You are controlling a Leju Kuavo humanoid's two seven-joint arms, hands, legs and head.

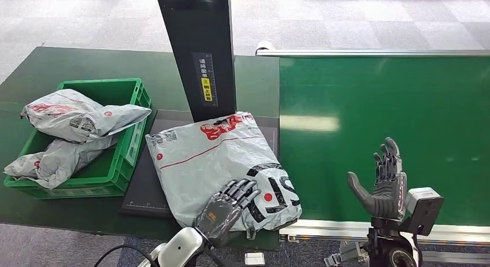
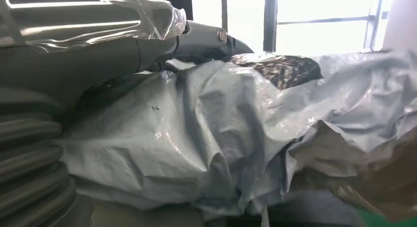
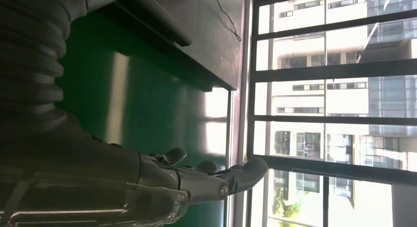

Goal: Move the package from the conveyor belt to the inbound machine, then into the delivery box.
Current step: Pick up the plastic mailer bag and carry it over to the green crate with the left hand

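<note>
Where left hand (image 1: 226, 207) rests: package (image 1: 214, 157).

The head view is evenly lit and sharp, with a pale streak of glare on the conveyor belt (image 1: 381, 128) and soft shadows under the green crate (image 1: 124, 145). In the left wrist view the windows (image 3: 334, 89) are blown out to white, leaving the near surfaces dim. The grey package (image 2: 206, 133) shines in crinkled highlights, and the left hand (image 2: 98, 35) close to the lens is blurred

package (image 1: 216, 157) on machine (image 1: 141, 189), crate (image 1: 124, 143) left
</note>
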